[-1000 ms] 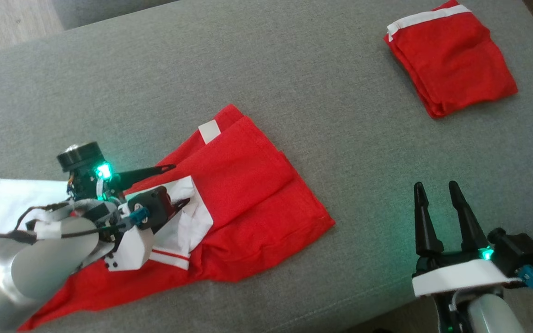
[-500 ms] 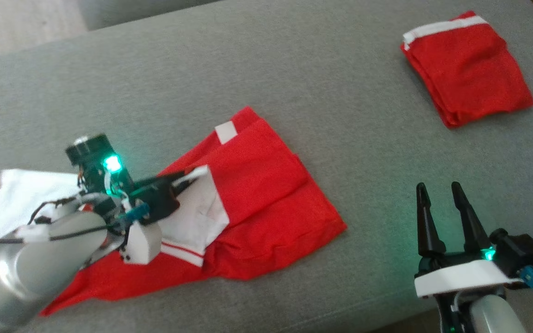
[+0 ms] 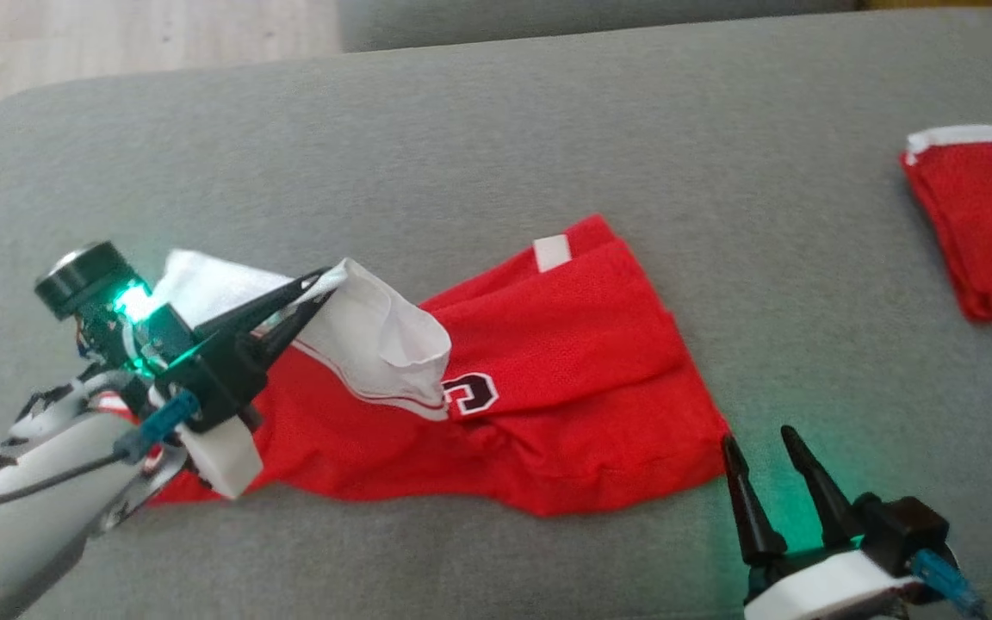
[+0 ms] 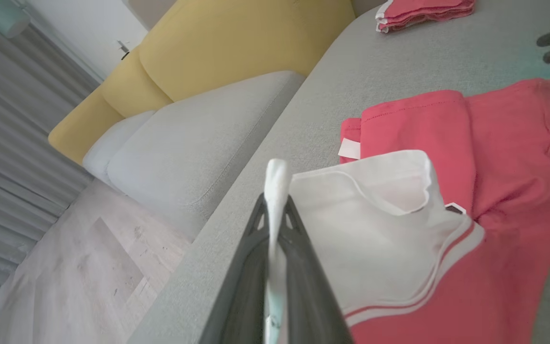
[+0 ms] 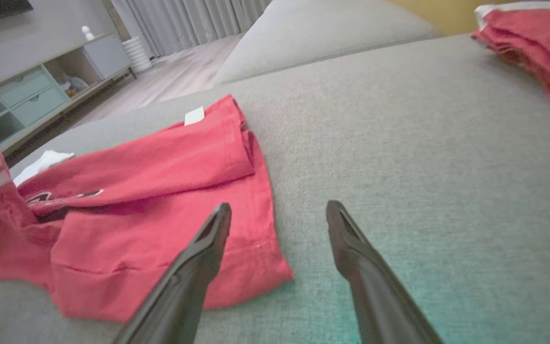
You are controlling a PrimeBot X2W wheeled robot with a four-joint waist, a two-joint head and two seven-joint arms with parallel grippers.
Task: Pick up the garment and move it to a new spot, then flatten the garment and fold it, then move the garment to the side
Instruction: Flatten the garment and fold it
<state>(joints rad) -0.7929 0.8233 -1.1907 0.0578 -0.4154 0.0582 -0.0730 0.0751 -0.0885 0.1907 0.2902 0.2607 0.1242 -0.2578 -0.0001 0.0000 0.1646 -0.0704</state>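
I have the left gripper (image 3: 324, 288) clamped tight on the garment (image 3: 565, 413), its two dark fingers pinched together on the edge of the white sleeve (image 3: 375, 331). In the left wrist view the white cloth runs up between the closed fingers (image 4: 299, 248) and pokes out past their tips. The sleeve is lifted off the sofa seat (image 3: 548, 129) and drapes down onto the red body of the garment, just left of a black and white letter (image 3: 470, 392).

The rest of the garment lies rumpled on the grey seat, in the left half and closer to the near edge than the far one. A fold runs across its upper part, with a small white tag (image 3: 552, 251) at its far corner.

My right gripper (image 3: 759, 437) is wide open and holds nothing. It hovers just off the garment's near right corner, fingertips apart, over bare grey fabric.

Well apart, toward the seat's right end, sits a folded red pile (image 3: 987, 224) with a white band along its far edge.
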